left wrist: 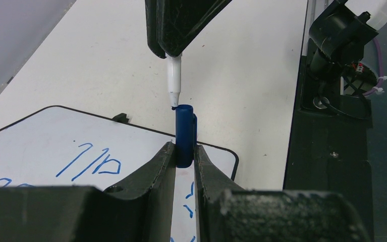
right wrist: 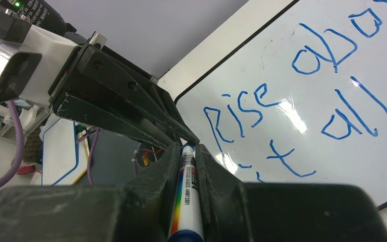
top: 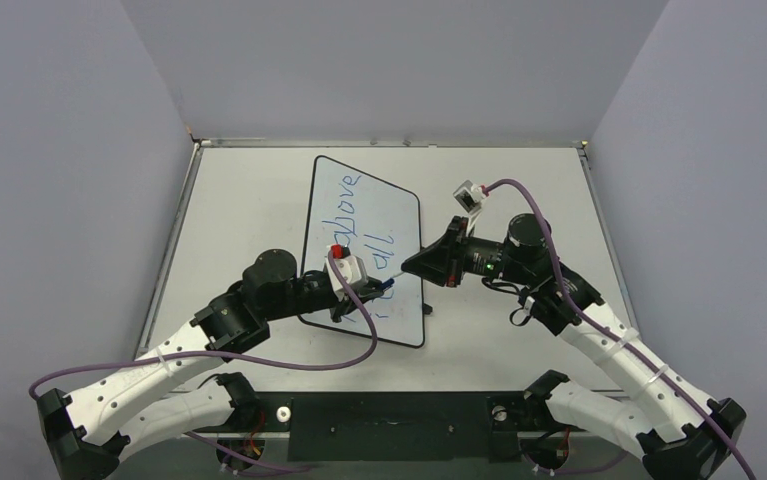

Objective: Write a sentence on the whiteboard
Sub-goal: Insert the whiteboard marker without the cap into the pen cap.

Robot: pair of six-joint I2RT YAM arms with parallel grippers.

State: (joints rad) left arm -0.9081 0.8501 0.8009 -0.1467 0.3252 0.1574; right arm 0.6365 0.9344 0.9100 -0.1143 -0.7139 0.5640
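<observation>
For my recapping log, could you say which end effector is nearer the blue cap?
Left. The left end effector grips the blue cap; the right end effector holds the marker at its mouth.

On my overhead feed the left arm sits at seven o'clock and the right arm at five o'clock. I see both built alike: white shells dotted with small dark holes, linked by bulky, rounded black joints. A purple cable loops off the left one. A second purple cable arcs over the right one, bound to it by white ties. The left wrist camera is a white block with a red spot at its eleven o'clock, and the right wrist camera is white too. A green light glows on the right wrist. The left gripper and the right gripper are matte black, grainy and wedge-shaped.
</observation>
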